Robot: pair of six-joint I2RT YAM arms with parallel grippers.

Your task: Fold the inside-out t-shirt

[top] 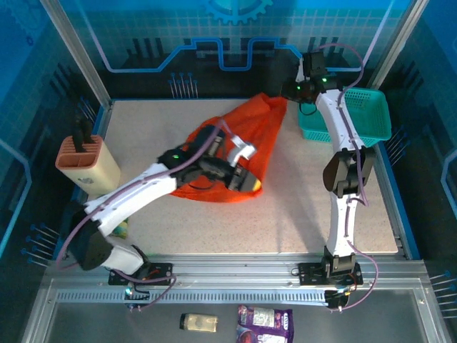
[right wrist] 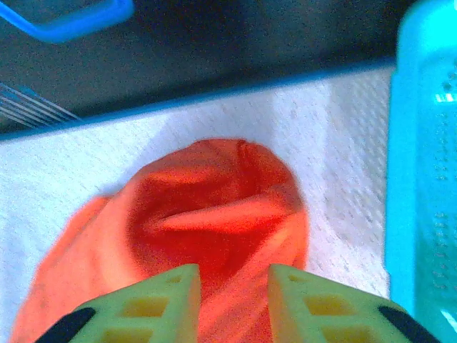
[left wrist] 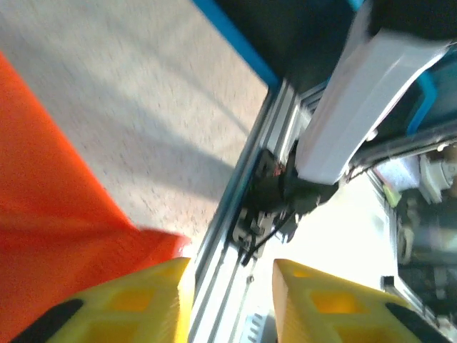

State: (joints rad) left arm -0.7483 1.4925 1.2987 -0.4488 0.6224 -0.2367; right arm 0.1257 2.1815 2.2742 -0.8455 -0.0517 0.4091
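T-shirt [top: 260, 134] bunched, stretched diagonally (far-right to near-left)

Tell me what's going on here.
Two robot arms are working a bunched orange t-shirt on the table. The right gripper sits over its far tip beside the teal basket, with nothing between its fingers. The left gripper is at the shirt's near edge, jaws apart, holding nothing. No fold yet.
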